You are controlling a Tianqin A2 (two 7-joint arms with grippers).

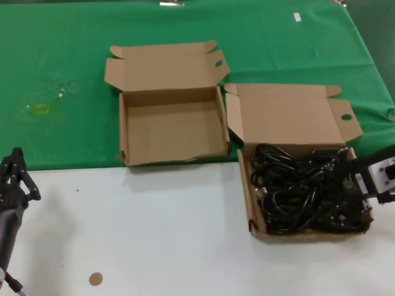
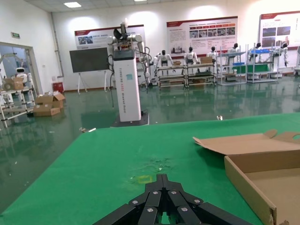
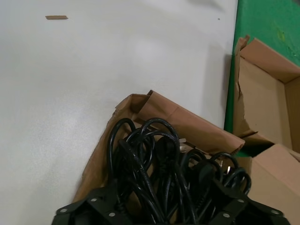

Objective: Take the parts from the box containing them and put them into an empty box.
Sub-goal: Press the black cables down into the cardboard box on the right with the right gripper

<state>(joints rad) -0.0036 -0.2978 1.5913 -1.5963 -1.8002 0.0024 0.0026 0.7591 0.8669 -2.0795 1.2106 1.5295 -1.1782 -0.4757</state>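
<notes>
Right gripper (image 1: 345, 179), black with a white label, reaches in from three o'clock and sits low among the tangled black rubber power cords (image 1: 296, 191); its fingers spread wide around the loops in the wrist view, touching cable without visibly pinching any. Those cords fill the shallow brown cardboard box (image 1: 252, 203) at four o'clock, whose lid stands open behind it. Beside it at eleven o'clock lies the empty brown cardboard box (image 1: 123, 129), lid folded back on the green cloth (image 1: 62, 49). Left gripper (image 1: 15, 176) waits at nine o'clock over the white tabletop (image 1: 154, 234); its fingers are shut.
</notes>
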